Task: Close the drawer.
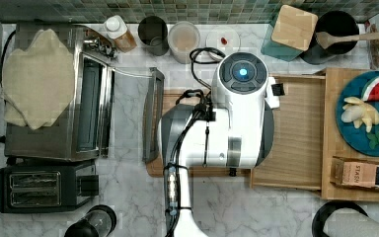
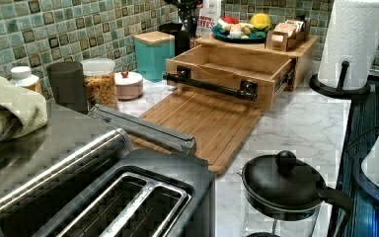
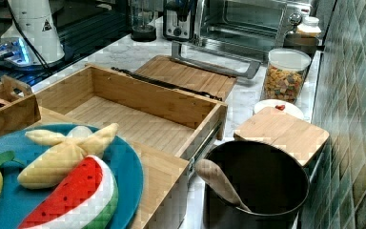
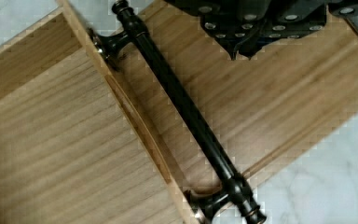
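Seen across the top view from its left: a steel toaster oven [image 1: 59, 94] with its glass door dropped open onto the marble desk [image 1: 128, 197]. Next, a cutting board [image 1: 170, 98] lies flat, largely under the white robot arm [image 1: 227, 128]. Further right, the drawer [image 1: 298, 133] stands pulled well out of its wooden cabinet [image 1: 333, 143], over the board. In the wrist view the tool [image 4: 242, 35] hangs above the black handle [image 4: 186, 112], apparently positioned to push; whether its fingers are parted cannot be told, and nothing is visibly held.
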You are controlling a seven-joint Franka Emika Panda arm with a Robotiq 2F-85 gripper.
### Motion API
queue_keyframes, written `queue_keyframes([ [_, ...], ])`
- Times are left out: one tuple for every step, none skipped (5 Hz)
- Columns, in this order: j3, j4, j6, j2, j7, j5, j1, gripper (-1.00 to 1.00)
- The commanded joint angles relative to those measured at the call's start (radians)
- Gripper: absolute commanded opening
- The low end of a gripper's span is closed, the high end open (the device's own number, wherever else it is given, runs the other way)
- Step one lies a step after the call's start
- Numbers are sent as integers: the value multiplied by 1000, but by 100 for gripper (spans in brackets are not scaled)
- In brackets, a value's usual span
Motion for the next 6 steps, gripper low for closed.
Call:
queue_keyframes([
  [-4, -89, 128, -133, -366, 69, -2, -100],
  [-67, -232, 616, 225, 55, -24, -10, -100],
  [-58, -247, 699, 289, 67, 19, -12, -100],
  [-111, -334, 879, 298, 251, -131, 49, -100],
  [-218, -390, 854, 202, 406, -294, 155, -100],
  [-244, -429, 818, 135, 474, -374, 181, -100],
])
